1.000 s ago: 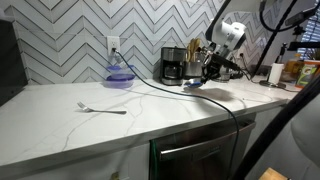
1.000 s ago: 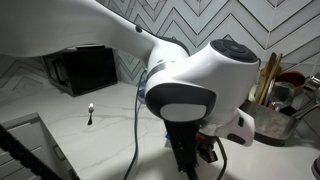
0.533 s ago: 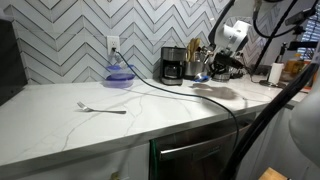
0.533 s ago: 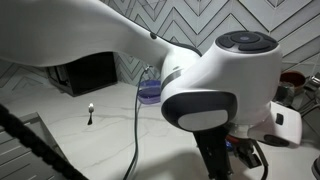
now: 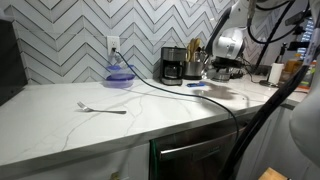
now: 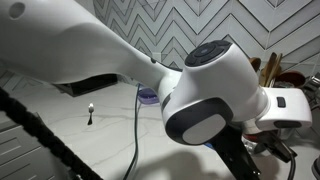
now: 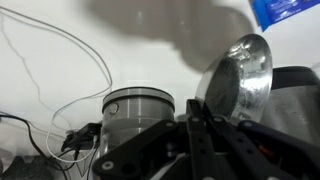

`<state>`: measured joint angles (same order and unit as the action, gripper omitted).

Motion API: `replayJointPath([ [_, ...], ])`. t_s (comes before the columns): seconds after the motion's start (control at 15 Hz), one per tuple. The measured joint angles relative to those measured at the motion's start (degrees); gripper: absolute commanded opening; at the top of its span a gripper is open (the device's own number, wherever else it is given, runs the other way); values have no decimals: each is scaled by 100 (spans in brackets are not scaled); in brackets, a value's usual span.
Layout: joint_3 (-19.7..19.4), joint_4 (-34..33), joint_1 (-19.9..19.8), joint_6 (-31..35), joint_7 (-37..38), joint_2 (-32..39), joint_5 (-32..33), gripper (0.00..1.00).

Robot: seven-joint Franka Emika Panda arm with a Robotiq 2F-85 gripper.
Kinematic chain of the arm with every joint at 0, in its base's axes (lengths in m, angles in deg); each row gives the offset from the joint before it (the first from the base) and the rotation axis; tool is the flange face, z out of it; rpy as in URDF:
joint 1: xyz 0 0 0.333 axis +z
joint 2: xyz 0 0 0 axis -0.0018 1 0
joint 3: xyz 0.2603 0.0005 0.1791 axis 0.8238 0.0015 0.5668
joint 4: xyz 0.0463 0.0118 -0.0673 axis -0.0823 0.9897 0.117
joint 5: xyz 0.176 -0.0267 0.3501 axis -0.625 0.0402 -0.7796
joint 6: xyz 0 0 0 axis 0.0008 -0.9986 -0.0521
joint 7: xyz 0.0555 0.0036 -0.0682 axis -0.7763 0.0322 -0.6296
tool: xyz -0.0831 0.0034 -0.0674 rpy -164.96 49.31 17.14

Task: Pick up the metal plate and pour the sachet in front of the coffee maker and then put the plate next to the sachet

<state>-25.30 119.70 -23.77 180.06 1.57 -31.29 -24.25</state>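
Observation:
In the wrist view my gripper (image 7: 195,120) is shut on the rim of the metal plate (image 7: 243,75), which is tipped steeply on edge above the white counter. The sachet (image 7: 287,10), a pale blue packet, lies on the counter at the top right, clear of the plate. In an exterior view my gripper (image 5: 213,70) hangs to the right of the black coffee maker (image 5: 172,65), and a small bluish patch (image 5: 198,88) on the counter below it looks like the sachet. The plate is hard to make out there.
A silver utensil container (image 5: 193,53) stands beside the coffee maker. A blue-purple bowl (image 5: 120,75) sits by the wall, also shown in an exterior view (image 6: 148,95). A fork (image 5: 101,108) and a thin cable (image 5: 150,92) lie on the counter. A grey cylinder (image 7: 140,105) is close under the wrist.
The arm has swung towards the right and its wrist has turned, so the plate now stands tilted. The bluish packet now lies on the counter.

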Motion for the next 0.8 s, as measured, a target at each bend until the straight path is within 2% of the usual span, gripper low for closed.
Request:
replayJointPath([
  [0.13, -88, 7, 25, 209, 192, 60, 354, 1],
  [0.33, -408, 8, 113, 52, 554, 84, 865, 1],
  [0.47, -502, -24, 92, -448, 618, 49, 1013, 1],
  [0.8, -371, -189, -62, -1860, 599, -140, 997, 1],
])
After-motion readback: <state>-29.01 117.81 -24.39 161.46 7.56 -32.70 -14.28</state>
